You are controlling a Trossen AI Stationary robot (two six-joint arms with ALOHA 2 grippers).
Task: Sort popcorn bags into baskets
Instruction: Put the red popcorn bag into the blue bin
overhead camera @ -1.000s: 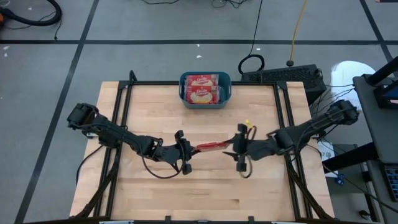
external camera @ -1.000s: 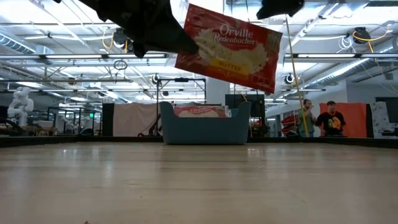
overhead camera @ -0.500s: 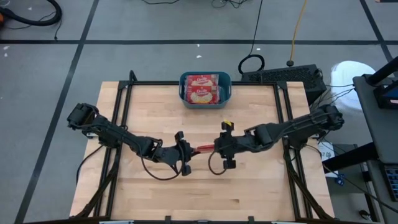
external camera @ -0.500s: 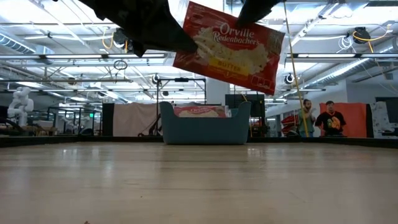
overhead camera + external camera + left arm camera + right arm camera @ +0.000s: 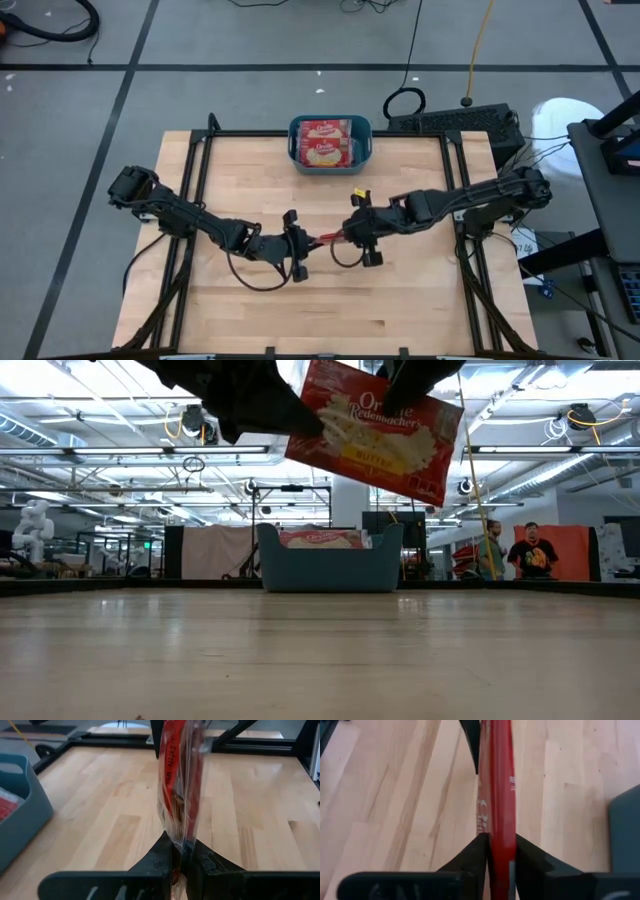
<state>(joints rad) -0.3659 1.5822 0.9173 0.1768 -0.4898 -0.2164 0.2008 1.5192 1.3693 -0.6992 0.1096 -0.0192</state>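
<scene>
Bag (image 5: 327, 238) was held edge-up above mid-table, between both grippers. L gripper (image 5: 303, 243) pinched one end; fingers (image 5: 162, 854) were pressed onto it. R gripper (image 5: 347, 231) pinched the opposite end; fingers (image 5: 476, 851) touched both faces. Tub (image 5: 364, 131) sat at the table's far edge w/ bags inside (image 5: 324, 140).

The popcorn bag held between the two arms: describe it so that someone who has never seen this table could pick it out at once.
Start at the wooden table and find where both arms meet near its middle. There the popcorn bag, red with a cream-yellow label, hangs in the air between the left gripper and right gripper. Unlike the packets lying in the teal tub, it is airborne.
</scene>
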